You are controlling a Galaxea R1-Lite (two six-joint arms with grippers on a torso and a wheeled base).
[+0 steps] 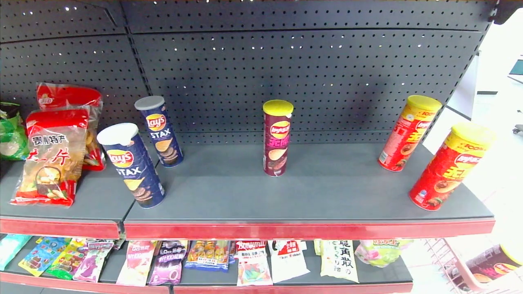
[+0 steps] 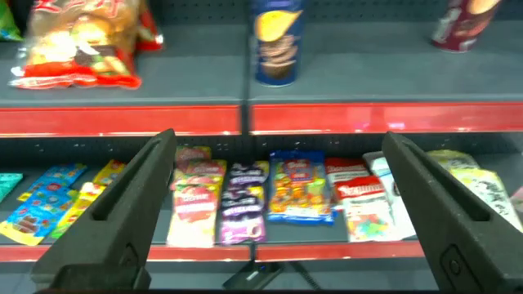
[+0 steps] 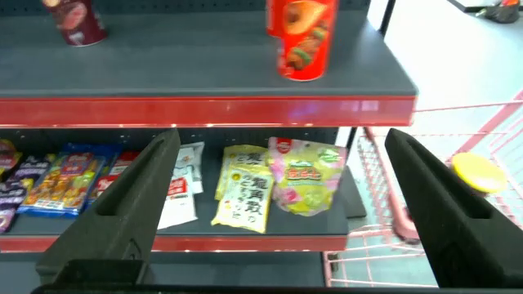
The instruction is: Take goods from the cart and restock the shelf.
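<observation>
Left pincer and right pincer are both released, grasping nothing, facing the shelf front edge. Maroon can stands mid-shelf. Second can lies in the cart, below the shelf's right front corner.

l end effector wide, nr shelf

Logos and lettering mark chip cans and snack bags.
</observation>
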